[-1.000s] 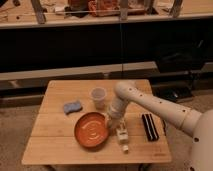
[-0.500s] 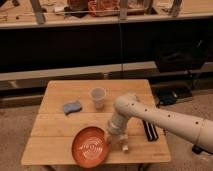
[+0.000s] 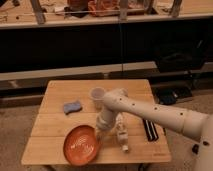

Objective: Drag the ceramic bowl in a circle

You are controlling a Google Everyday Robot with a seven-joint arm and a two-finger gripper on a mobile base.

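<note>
The ceramic bowl [image 3: 81, 145] is wide, shallow and orange-red, and sits near the front edge of the wooden table [image 3: 55, 92], left of centre. My gripper [image 3: 102, 127] comes down from the white arm onto the bowl's right rim and is shut on it. The arm reaches in from the right and bends above the table's middle.
A small translucent cup [image 3: 97, 96] stands just behind the gripper. A blue sponge [image 3: 72, 107] lies at the left. A small white bottle-like object [image 3: 121, 138] lies right of the gripper, and a black bar [image 3: 150, 129] lies further right. The bowl is close to the table's front edge.
The bowl has moved with my gripper, first toward the front edge, then leftward along it. The cup, sponge and black bar have not moved.
</note>
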